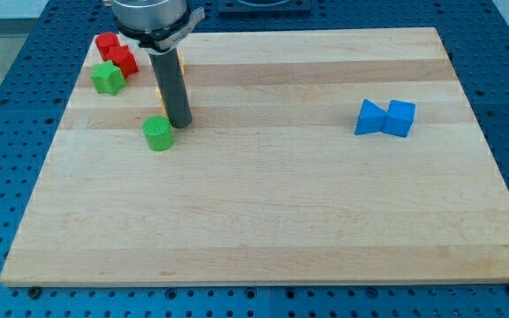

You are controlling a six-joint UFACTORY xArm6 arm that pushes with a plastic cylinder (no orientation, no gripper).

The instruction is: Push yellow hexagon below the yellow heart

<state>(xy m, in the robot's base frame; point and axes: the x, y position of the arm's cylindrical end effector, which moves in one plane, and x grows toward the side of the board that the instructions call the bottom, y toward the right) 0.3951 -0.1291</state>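
My tip (180,124) rests on the wooden board (263,203) in its upper left part. Only slivers of yellow show at the rod's edges: one on its left side (159,92) and one on its right side (184,64). The rod hides the rest, so I cannot tell which is the yellow hexagon and which the yellow heart. A green round block (158,133) lies just to the lower left of my tip, close to it.
A green star-like block (107,78) and two red blocks (106,44) (123,60) sit near the top left corner. Two blue blocks (371,117) (401,118) lie touching each other at the right.
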